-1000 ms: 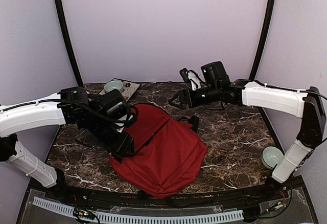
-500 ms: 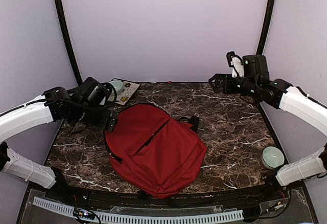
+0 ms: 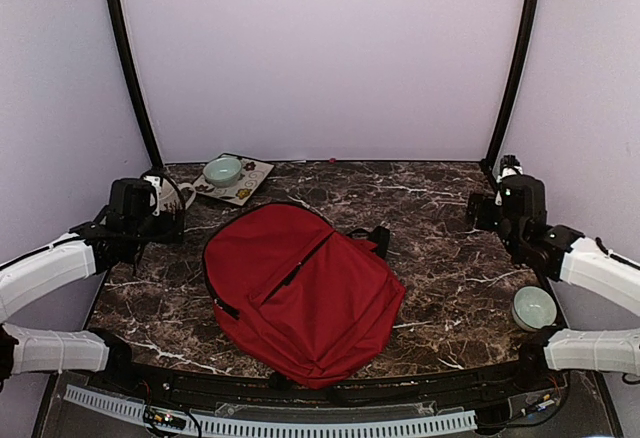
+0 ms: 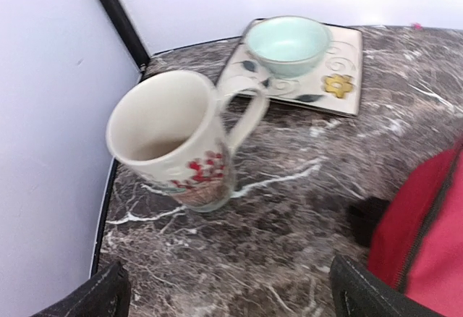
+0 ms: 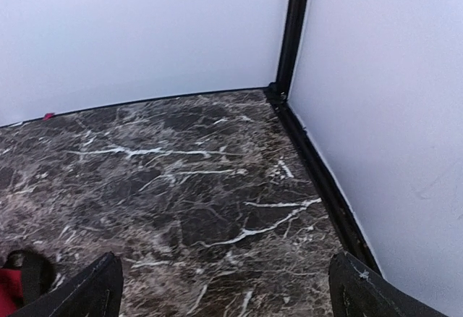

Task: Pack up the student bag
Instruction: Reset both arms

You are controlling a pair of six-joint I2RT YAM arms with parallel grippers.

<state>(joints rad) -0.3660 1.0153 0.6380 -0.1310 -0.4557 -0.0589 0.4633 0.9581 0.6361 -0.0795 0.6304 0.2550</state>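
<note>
1 red bag [image 3: 300, 293], 2 lt-green bowls [image 3: 222, 169] [image 3: 533, 307], 1 mug [image 4: 181, 143], 1 sq. tray [image 4: 340, 96].

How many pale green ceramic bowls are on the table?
2 bowls. One sits on the square patterned plate, far left; one stands near right. The red backpack may hide others.

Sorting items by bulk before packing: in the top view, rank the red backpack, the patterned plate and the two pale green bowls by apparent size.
1. student bag
2. patterned plate
3. bowl on the plate and right-hand bowl: alike; camera nearness differs, so unranked.
</note>
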